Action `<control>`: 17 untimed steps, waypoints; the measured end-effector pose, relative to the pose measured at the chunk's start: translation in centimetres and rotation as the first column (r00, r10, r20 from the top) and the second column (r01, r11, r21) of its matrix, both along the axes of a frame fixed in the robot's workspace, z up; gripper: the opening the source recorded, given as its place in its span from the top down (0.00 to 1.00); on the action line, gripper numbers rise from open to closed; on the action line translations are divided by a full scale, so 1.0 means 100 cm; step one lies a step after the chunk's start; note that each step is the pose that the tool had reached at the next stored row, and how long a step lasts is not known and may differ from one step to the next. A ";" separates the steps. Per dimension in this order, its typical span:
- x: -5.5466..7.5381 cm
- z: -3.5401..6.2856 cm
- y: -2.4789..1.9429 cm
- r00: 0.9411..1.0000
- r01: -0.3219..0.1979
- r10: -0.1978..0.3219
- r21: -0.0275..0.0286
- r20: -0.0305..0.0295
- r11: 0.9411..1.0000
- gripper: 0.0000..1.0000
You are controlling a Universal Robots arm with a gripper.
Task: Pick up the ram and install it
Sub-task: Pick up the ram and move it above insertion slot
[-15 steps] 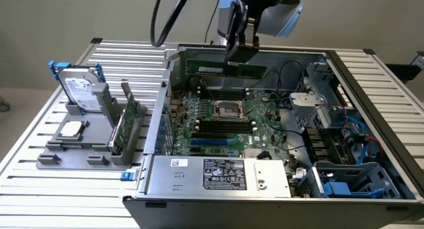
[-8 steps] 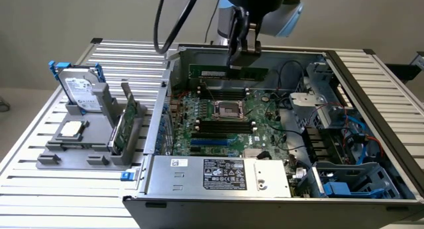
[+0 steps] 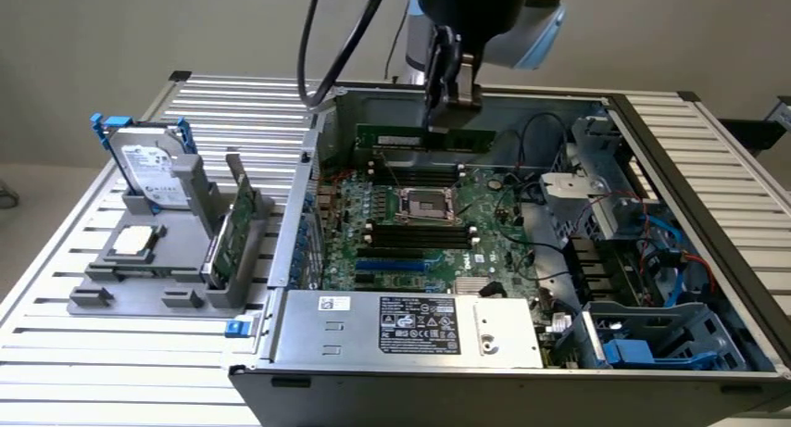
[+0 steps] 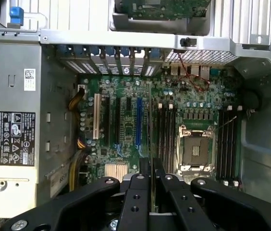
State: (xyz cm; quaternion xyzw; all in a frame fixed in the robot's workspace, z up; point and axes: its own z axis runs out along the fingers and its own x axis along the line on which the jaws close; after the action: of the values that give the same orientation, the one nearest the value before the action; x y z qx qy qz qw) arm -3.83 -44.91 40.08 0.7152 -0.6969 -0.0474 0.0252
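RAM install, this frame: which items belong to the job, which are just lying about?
Job:
- ram, clamped in the gripper above the open case
- memory slots on the motherboard

Lying about:
- hard drive and processor chip, on the grey stand at the exterior view's left
- power supply in the case

The arm (image 3: pixel 488 10) hangs vertical, wrist down, its pincer (image 3: pixel 450 110) clamped narrow.
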 end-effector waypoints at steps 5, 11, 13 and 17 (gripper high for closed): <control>0.006 -0.0091 0.0167 1.000 0.000 0.000 0.000 0.000 1.000 0.86; 0.019 -0.0197 0.0215 1.000 0.001 -0.001 0.005 0.000 1.000 0.86; 0.022 -0.0233 0.0224 1.000 0.003 -0.003 0.006 0.000 1.000 0.86; 0.022 -0.0307 0.0246 1.000 0.012 -0.012 0.006 0.000 1.000 0.86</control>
State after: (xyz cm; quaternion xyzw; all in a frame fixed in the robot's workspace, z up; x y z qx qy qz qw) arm -1.59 -42.45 37.01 0.7112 -0.7009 -0.0495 0.0228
